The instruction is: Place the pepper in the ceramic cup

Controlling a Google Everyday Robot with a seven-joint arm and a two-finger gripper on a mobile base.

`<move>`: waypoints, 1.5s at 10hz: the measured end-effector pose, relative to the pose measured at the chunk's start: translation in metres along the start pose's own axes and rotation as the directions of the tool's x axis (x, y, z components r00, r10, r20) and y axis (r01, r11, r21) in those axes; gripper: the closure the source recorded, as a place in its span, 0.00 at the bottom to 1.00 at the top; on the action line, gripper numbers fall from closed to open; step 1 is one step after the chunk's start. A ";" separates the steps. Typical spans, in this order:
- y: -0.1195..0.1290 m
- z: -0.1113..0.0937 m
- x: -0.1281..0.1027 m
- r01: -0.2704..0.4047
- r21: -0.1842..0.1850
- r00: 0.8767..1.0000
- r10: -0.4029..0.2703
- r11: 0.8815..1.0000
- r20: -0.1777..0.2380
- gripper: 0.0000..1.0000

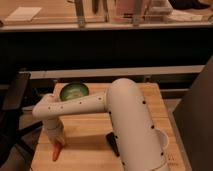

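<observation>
The orange-red pepper (56, 151) lies on the wooden table (85, 127) near the front left corner. My gripper (56, 141) points down right over the pepper's upper end, touching it or almost so. The white ceramic cup (163, 139) stands at the right side of the table, mostly hidden behind my white arm (127, 120), which crosses the table from the right.
A wide green bowl (74, 91) stands at the back left of the table. A black rectangular block (113, 143) lies near the front middle, partly under my arm. A dark chair (15, 95) stands left of the table. A counter runs behind.
</observation>
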 end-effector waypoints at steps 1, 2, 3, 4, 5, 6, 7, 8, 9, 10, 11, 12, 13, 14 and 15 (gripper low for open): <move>0.001 0.000 -0.001 0.001 -0.005 1.000 -0.001 1.000 0.000 1.00; 0.005 -0.006 0.000 -0.007 -0.005 1.000 0.007 1.000 -0.004 1.00; 0.014 -0.017 0.002 -0.025 -0.007 1.000 0.025 1.000 -0.013 1.00; 0.022 -0.025 0.005 -0.042 -0.008 0.999 0.042 0.999 -0.019 1.00; 0.024 -0.027 0.006 -0.045 -0.009 0.999 0.045 0.999 -0.021 1.00; 0.023 -0.027 0.006 -0.044 -0.007 0.999 0.044 0.999 -0.023 1.00; 0.023 -0.028 0.006 -0.050 -0.003 0.998 0.050 0.999 -0.025 1.00; 0.028 -0.030 0.007 -0.059 -0.001 0.998 0.059 0.998 -0.027 1.00; 0.033 -0.031 0.008 -0.067 0.000 0.997 0.067 0.998 -0.028 1.00; 0.033 -0.032 0.009 -0.071 0.003 0.997 0.071 0.998 -0.030 1.00; 0.032 -0.033 0.009 -0.073 0.007 0.997 0.073 0.997 -0.031 1.00; 0.033 -0.033 0.010 -0.078 0.008 0.996 0.079 0.997 -0.033 1.00; 0.037 -0.037 0.010 -0.089 0.011 0.995 0.089 0.996 -0.037 1.00; 0.044 -0.041 0.011 -0.101 0.014 0.994 0.102 0.995 -0.044 1.00; 0.050 -0.045 0.012 -0.112 0.017 0.992 0.113 0.994 -0.049 1.00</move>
